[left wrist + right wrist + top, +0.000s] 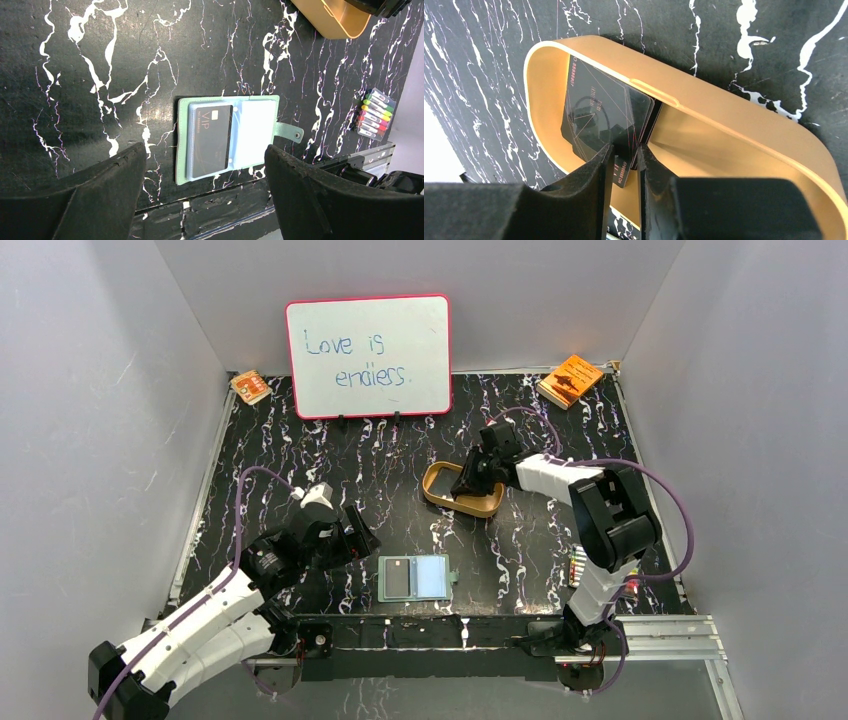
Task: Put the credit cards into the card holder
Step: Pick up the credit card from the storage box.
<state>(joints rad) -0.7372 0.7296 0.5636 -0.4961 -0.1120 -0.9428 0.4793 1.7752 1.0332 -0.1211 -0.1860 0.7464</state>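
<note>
Nearest me, at the front edge of the surface (80, 165), the card holder (255, 135) lies opened flat. It shows sage-green edges, a pale blue-green inside and a snap tab sticking out to one side. One black VIP card (212, 140) already sits in its left half, and the other half looks bare. My left gripper (205, 150) hangs over it with the jaws spread wide, holding nothing.

Farther out, the remaining credit cards (594, 107) lean overlapped against the wall of the tan tray (734, 117), dark and glossy with fine line art. My right gripper (624, 150) is down inside the tray, its jaws drawn narrow around a card's corner. I cannot tell whether they actually pinch it.

I judge this as the pick of the next card. The next move calls for a firm pinch on one card only, then a lift clear of the tray wall.
</note>
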